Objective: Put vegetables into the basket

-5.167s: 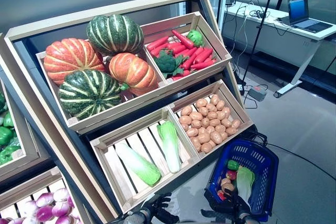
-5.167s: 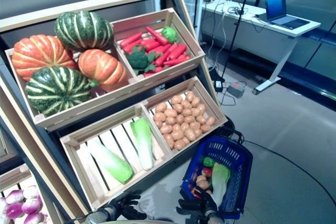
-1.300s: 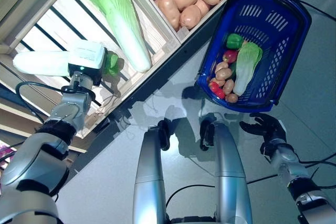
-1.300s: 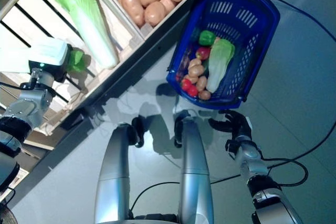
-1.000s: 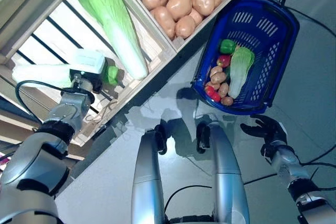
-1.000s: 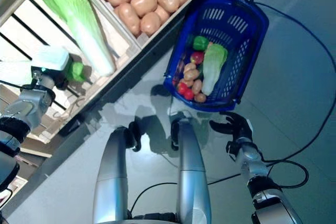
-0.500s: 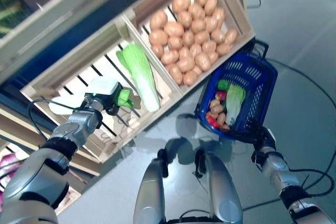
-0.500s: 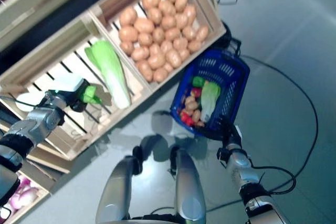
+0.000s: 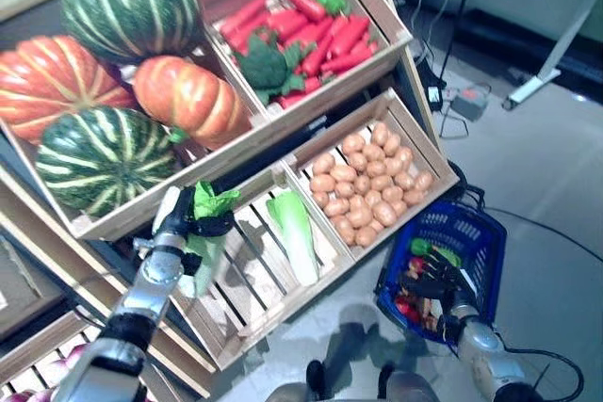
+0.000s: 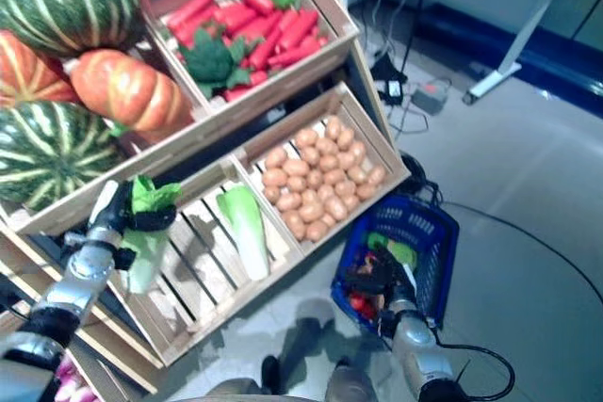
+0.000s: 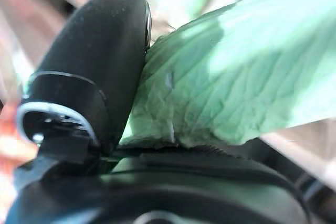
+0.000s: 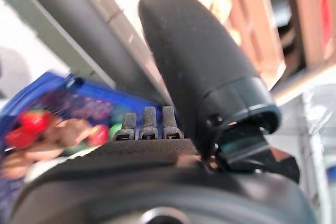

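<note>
left hand (image 9: 174,218) curled round cabbage (image 9: 203,233) | right hand (image 9: 435,281) relaxed, empty, over basket (image 9: 485,233) | clear the crate (image 9: 247,313) rim before swinging right

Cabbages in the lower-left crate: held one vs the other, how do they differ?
The held cabbage is gripped by the left hand, leafy end up; the other cabbage lies untouched on the slats. The held one sits at the crate's left side, the other toward its right. Both are pale green napa cabbages.

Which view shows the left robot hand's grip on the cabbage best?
Left wrist view: thumb pressed against the napa cabbage leaf, close up. Eye views show the left robot hand curled round it, small. Right wrist view shows none.
</note>
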{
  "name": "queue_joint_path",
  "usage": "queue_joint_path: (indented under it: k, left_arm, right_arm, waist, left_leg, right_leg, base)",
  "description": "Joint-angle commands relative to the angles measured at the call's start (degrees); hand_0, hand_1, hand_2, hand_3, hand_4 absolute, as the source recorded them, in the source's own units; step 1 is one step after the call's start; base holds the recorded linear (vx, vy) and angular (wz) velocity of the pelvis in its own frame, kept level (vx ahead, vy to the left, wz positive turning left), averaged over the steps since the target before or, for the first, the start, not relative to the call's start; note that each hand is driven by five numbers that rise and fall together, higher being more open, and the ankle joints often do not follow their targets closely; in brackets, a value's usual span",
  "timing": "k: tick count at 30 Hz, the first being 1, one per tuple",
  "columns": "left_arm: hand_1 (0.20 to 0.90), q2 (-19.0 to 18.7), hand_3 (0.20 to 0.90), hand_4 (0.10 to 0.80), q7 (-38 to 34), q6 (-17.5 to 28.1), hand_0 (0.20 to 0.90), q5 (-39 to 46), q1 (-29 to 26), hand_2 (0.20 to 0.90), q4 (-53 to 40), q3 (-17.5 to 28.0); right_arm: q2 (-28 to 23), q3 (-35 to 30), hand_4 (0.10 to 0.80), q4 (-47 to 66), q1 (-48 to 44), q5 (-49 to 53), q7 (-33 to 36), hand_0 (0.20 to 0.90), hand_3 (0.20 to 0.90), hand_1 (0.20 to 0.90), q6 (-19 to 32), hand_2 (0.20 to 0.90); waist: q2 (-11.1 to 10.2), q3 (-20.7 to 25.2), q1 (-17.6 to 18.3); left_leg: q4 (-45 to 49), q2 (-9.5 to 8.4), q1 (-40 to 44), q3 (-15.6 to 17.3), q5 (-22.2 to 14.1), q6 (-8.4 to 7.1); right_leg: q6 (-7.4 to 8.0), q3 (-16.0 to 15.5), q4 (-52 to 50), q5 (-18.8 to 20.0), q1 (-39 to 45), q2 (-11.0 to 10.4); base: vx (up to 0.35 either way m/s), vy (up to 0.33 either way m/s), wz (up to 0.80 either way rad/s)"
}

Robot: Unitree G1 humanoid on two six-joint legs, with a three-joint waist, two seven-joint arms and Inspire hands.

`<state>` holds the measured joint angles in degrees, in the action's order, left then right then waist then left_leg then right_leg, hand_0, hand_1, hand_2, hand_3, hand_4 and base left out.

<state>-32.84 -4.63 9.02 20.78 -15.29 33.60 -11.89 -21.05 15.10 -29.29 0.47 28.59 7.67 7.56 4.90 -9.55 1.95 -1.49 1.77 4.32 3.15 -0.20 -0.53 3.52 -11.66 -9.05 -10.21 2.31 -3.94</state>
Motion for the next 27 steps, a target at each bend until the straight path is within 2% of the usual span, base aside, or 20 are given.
queue_joint_path:
  k: [1,4,5,9,12,13,17,27]
  left_arm:
    - [0.300,1.5,0.300,0.400,5.2,8.3,0.300,13.8,-3.9,0.300,-5.9,5.1]
    - [0.300,5.1,0.300,0.400,9.9,8.9,0.300,21.6,-4.3,0.300,-7.1,5.1]
    - [0.300,5.1,0.300,0.400,9.9,8.9,0.300,21.7,-4.3,0.300,-7.1,5.1]
    - [0.300,9.6,0.300,0.400,14.2,6.1,0.300,28.4,-5.7,0.300,-10.4,3.2]
    - [0.300,10.5,0.300,0.400,13.2,6.4,0.300,25.9,-6.0,0.300,-12.2,1.1]
    - [0.300,10.5,0.300,0.400,11.8,7.4,0.300,21.8,-6.4,0.300,-12.6,0.2]
    - [0.300,9.6,0.300,0.400,10.8,7.6,0.300,16.9,-6.5,0.300,-16.0,-1.9]
    - [0.300,9.2,0.300,0.400,10.0,6.5,0.300,8.9,-6.5,0.300,-22.0,-6.6]
  right_arm:
    - [2.3,1.1,0.800,6.4,-2.0,-3.8,-9.0,0.900,0.900,0.900,2.8,0.900]
    - [1.6,2.5,0.800,8.0,-2.9,-4.7,-12.6,0.900,0.900,0.900,1.8,0.900]
    - [1.6,2.5,0.800,8.0,-2.9,-4.7,-12.6,0.900,0.900,0.900,1.8,0.900]
    - [-0.1,3.3,0.800,11.0,-5.0,0.2,-17.4,0.900,0.900,0.900,-4.2,0.900]
    - [-0.3,3.2,0.800,13.4,-6.6,2.1,-19.1,0.900,0.900,0.900,-6.6,0.900]
    - [-0.3,3.3,0.800,14.3,-7.2,3.6,-19.7,0.900,0.900,0.900,-7.1,0.900]
    - [-0.1,3.2,0.800,18.4,-8.2,6.8,-21.0,0.900,0.900,0.900,-9.3,0.900]
    - [0.3,5.0,0.800,24.0,-7.9,11.0,-21.7,0.900,0.900,0.900,-10.9,0.900]
  waist:
    - [-2.5,5.5,0.3]
    - [-3.1,6.4,0.1]
    - [-3.0,6.4,0.1]
    - [-4.1,7.1,-0.1]
    - [-4.5,6.8,0.0]
    - [-4.7,6.8,0.1]
    - [-5.0,6.9,0.0]
    - [-5.3,6.9,0.2]
  left_leg:
    - [-2.2,-4.71,1.7,0.4,-2.1,2.61]
    - [-3.5,-4.50,2.3,0.6,-1.8,2.47]
    - [-3.5,-4.50,2.3,0.6,-1.8,2.47]
    - [-3.5,-4.47,2.0,-0.3,-2.0,2.40]
    - [-3.5,-4.16,2.6,0.5,-2.2,2.55]
    - [-3.5,-4.09,2.8,0.7,-2.4,2.56]
    - [-3.5,-3.88,3.4,0.9,-2.8,2.68]
    - [-3.5,-3.37,4.3,1.4,-3.4,2.66]
  right_leg:
    - [-1.90,2.3,10.9,7.9,3.2,0.5]
    - [-1.70,1.9,13.6,9.2,4.5,0.7]
    - [-1.70,1.9,13.7,9.2,4.6,0.7]
    - [-1.60,1.7,14.0,9.3,4.7,1.0]
    - [-1.71,1.8,14.0,9.5,5.2,1.1]
    - [-1.73,1.9,14.0,9.4,5.4,1.1]
    - [-1.66,2.4,14.0,9.1,5.9,1.3]
    - [-1.84,3.2,14.0,8.7,6.7,1.7]
  base:
    - [0.000,-0.072,0.16]
    - [-0.010,-0.078,0.04]
    - [-0.015,-0.087,-0.01]
    - [-0.014,-0.110,-0.01]
    - [-0.004,-0.080,0.06]
    - [0.000,-0.073,-0.01]
    - [0.014,-0.071,-0.06]
    - [0.016,-0.032,-0.04]
